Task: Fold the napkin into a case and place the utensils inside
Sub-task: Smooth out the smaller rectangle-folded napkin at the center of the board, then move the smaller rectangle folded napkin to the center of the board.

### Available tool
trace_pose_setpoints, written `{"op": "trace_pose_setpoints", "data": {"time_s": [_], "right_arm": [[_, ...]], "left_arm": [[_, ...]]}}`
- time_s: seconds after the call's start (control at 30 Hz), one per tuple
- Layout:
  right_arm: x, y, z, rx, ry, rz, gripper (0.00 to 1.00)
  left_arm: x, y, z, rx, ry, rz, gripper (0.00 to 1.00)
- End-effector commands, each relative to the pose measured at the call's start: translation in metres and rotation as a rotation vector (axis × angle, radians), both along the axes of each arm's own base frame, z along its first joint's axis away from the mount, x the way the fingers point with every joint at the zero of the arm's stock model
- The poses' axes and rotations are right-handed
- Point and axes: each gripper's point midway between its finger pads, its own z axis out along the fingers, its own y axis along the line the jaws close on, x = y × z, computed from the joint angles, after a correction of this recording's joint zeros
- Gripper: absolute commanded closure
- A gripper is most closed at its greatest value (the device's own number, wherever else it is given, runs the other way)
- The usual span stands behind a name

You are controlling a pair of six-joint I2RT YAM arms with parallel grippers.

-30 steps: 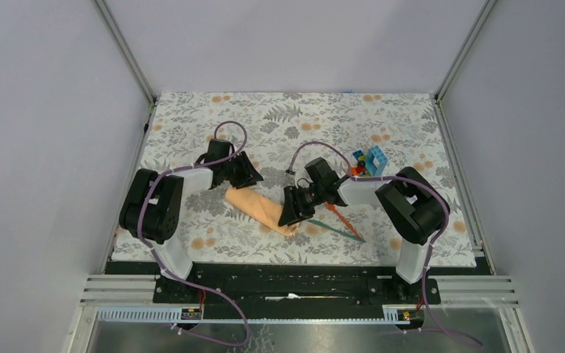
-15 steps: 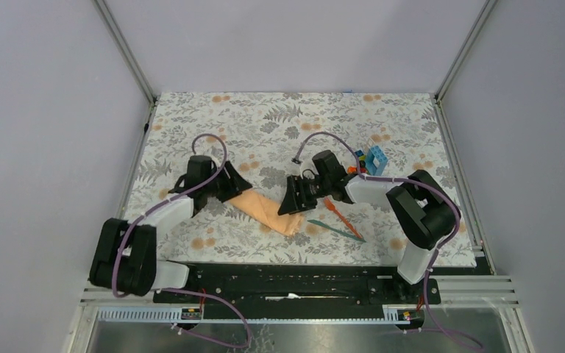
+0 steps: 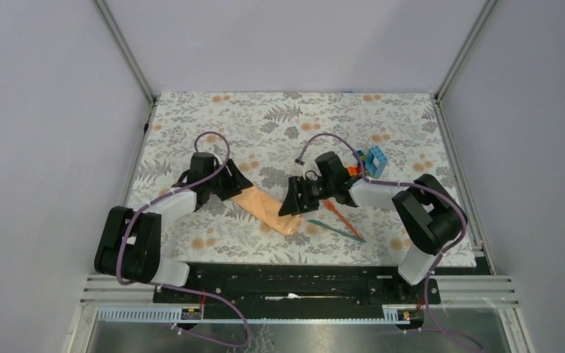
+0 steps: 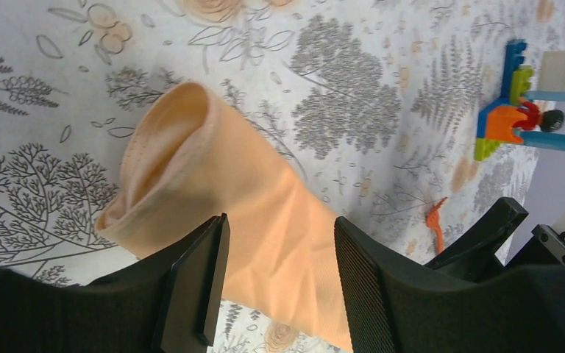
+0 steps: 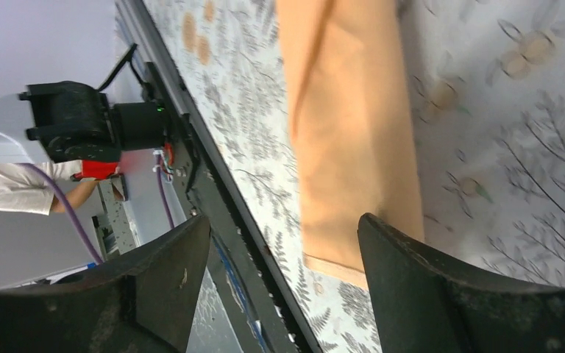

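**A:** Where is the napkin point(image 3: 266, 209) lying?

**B:** It is folded into a long, narrow case and lies slantwise on the floral mat point(image 3: 287, 118). Its far-left end is at the left gripper point(image 3: 237, 182) and its near-right end is at the right gripper point(image 3: 294, 200).

**A:** Is either one gripping it?

**B:** No, both pairs of jaws stand apart with the satin beneath them. I can't tell from the wrist views whether a finger brushes the cloth.

**A:** Is anything inside it?

**B:** The far-left end gapes as a hollow mouth, and only cloth shows in it. The orange utensil point(image 3: 335, 212) and the teal utensil point(image 3: 337, 230) lie on the mat just right of the case, outside it.

**A:** What else is there?

**B:** Toy blocks point(image 3: 368, 160), farther right and farther back
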Motion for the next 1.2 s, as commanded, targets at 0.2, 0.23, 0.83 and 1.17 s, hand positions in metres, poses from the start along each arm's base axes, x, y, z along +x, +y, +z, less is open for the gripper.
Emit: {"op": "trace_pose_setpoints", "data": {"time_s": [0.2,0.23,0.83,1.17], "right_arm": [[-0.017,0.023,-0.004,0.098,0.021,0.048,0.20],[-0.018,0.019,-0.014,0.070,0.023,0.034,0.20],[0.038,0.135,0.040,0.164,-0.076,-0.165,0.17],[0.022,-0.027,0.047,-0.360,-0.452,-0.272,0.21]], "left_arm": [[0.036,-0.006,-0.007,-0.031,0.007,0.012,0.40],[0.036,0.000,-0.020,0.008,0.051,0.030,0.40],[0.085,0.014,0.105,0.253,-0.109,-0.024,0.02],[-0.047,-0.019,0.058,0.436,0.074,0.064,0.11]]}}
